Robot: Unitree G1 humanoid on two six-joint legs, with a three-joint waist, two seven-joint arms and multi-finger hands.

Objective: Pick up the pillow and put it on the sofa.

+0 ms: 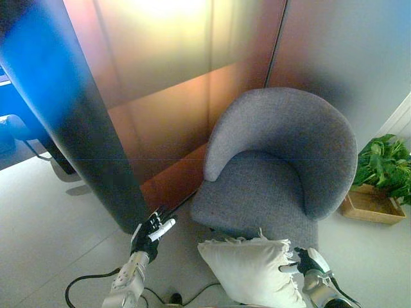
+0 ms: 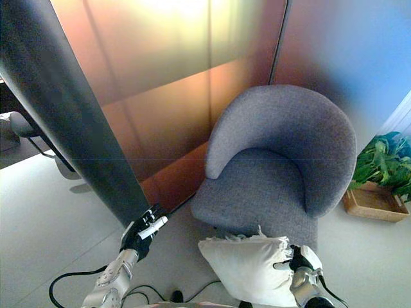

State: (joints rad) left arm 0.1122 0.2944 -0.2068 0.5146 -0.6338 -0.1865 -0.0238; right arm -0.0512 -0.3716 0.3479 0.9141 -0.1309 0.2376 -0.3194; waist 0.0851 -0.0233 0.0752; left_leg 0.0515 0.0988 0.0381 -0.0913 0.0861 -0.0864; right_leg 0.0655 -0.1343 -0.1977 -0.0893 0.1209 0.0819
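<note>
Left eye view, pillow (image 1: 247, 267) beside open right hand (image 1: 307, 262)

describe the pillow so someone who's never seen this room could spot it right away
Find the grey armchair against the wall. Just in front of its seat, the robot's right hand is open at one edge of the pillow. It is the only white, soft, fringed thing there.

Bright daylight, warm glare high on the wall panels (image 1: 173, 25), soft shadow under the grey armchair (image 1: 276, 167).
</note>
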